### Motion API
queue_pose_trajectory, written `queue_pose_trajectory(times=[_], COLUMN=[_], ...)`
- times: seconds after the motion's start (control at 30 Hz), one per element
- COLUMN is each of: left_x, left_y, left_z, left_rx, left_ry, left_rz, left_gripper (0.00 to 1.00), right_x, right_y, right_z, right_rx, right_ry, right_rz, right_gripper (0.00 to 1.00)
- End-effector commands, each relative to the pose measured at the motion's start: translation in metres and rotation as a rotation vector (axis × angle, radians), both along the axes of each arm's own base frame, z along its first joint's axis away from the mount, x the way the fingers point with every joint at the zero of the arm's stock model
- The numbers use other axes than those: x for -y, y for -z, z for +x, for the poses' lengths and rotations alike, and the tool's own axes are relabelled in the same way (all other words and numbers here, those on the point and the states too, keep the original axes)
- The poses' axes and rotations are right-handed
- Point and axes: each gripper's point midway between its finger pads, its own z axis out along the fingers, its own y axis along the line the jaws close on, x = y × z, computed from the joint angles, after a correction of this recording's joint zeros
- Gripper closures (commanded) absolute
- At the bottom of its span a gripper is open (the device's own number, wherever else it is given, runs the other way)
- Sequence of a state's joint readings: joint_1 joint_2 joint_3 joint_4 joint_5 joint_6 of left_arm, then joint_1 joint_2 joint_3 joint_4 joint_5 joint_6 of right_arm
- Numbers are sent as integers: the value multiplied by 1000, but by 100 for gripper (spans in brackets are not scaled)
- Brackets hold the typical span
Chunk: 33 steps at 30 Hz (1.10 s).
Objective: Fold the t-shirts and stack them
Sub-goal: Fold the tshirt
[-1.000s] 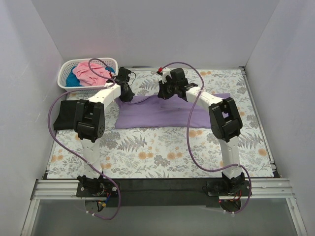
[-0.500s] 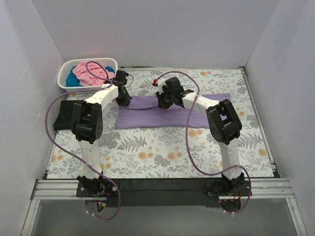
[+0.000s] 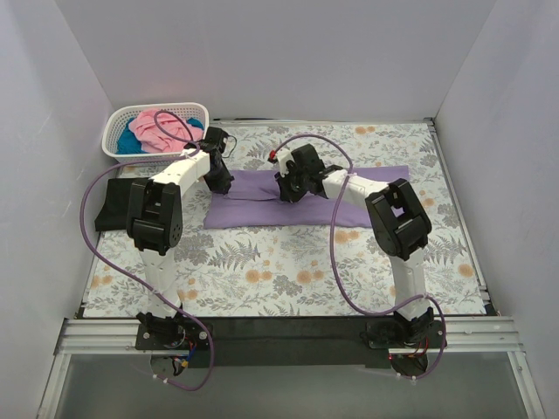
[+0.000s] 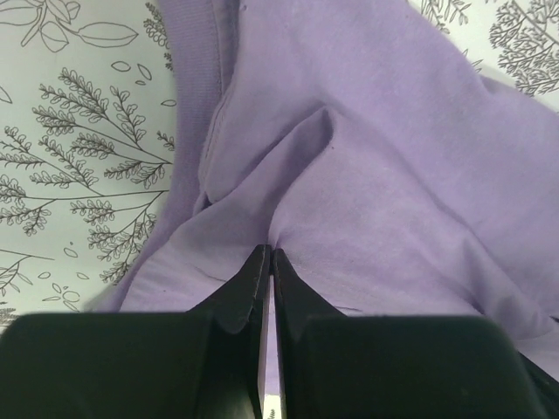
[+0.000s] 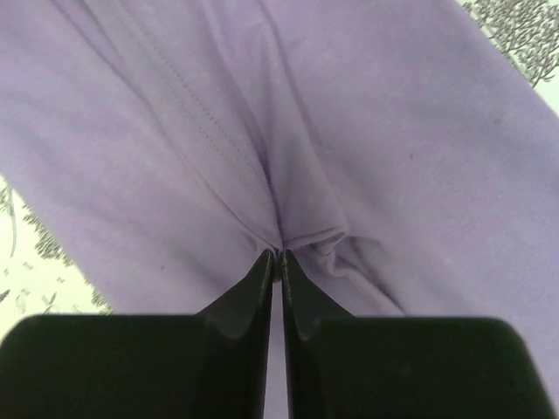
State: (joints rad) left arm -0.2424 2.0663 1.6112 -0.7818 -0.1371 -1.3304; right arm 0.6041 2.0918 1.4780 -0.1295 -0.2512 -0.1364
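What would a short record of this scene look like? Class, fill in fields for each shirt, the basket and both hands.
lavender t-shirt: lies as a long band across the floral cloth
left hand: shut, pinching a fold near the shirt's left end
right hand: fingers together on a pucker of the same shirt, near its middle
black t-shirt: at the left edge, apart from both hands
basket: far left corner, holds the pink t-shirt and teal t-shirt

Robot lab booth: plain white walls (image 3: 262,52), aluminium base rail (image 3: 476,336), floral tablecloth (image 3: 288,262).
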Motion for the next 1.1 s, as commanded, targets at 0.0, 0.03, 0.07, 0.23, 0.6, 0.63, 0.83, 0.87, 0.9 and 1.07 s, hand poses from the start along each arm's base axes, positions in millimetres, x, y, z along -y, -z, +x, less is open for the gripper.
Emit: queue_pose_trajectory(times=[0.0, 0.03, 0.07, 0.23, 0.6, 0.63, 0.83, 0.87, 0.9, 1.07], left_x=[-5, -7, -8, -10, -18, -20, -21, -22, -22, -32], left_y=[-46, -46, -46, -41, -74, -72, -69, -54, -50, -19], left_z=[4, 2, 2, -4, -14, -22, -56, -69, -73, -84], left_rx=[83, 77, 77, 41, 98, 92, 134, 101, 100, 84], left_ry=[2, 1, 2, 16, 1, -4, -29, -32, -28, -51], left_rz=[-4, 5, 10, 25, 42, 46, 18, 17, 10, 52], left_gripper=[100, 100, 100, 95, 45, 45, 52, 55, 58, 69], right_x=[-1, 0, 1, 7, 51, 56, 89, 94, 101, 138], right_y=[-35, -35, -39, -41, -40, -39, -27, -24, -18, -7], right_z=[-8, -9, -11, -20, -34, -36, -49, -50, -53, -51], right_rx=[44, 42, 44, 30, 45, 42, 25, 11, -5, -52], right_ry=[-31, -31, -31, -28, 144, 156, 245, 264, 277, 375], right_rz=[36, 35, 36, 38, -55, -61, -130, -131, -140, -153], right_gripper=[84, 82, 79, 76, 64, 62, 62, 62, 62, 63])
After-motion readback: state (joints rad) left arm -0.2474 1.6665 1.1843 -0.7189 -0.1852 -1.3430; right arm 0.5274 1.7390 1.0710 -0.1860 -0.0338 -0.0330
